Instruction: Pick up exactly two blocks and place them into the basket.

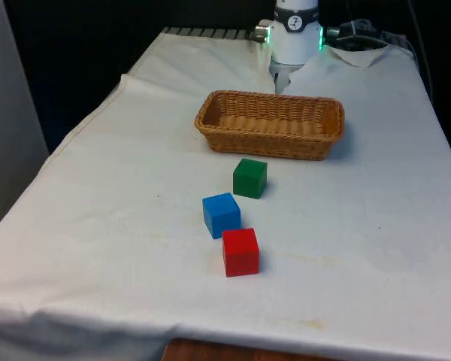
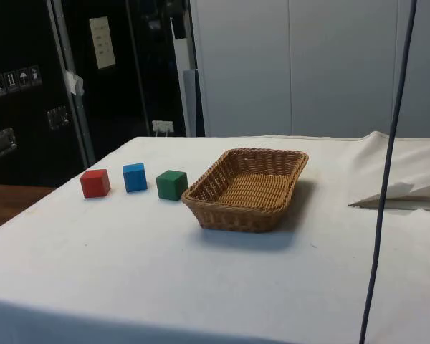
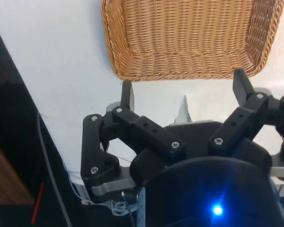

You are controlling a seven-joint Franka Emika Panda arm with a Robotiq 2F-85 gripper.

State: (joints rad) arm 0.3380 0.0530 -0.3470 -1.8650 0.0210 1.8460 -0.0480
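A brown woven basket (image 1: 270,124) sits on the white cloth of the surface (image 1: 120,226). Nothing is inside the basket.

Three blocks stand on the cloth in a slanted row on the near side of the basket in the front view. The green block (image 1: 249,178) is nearest to the basket but does not touch it. The blue block (image 1: 221,215) comes after it, with a small gap between the two. The red block (image 1: 240,252) is last, farthest from the basket, and its corner is right beside the blue block. In the side view the row runs red block (image 2: 94,183), blue block (image 2: 135,177), green block (image 2: 171,184), then the basket (image 2: 247,188).

The pincer (image 3: 185,92) is high above the cloth, well above the height of the basket (image 3: 189,38). Its two black fingers (image 3: 127,94) are spread wide apart and hold nothing. White cloth shows between them.
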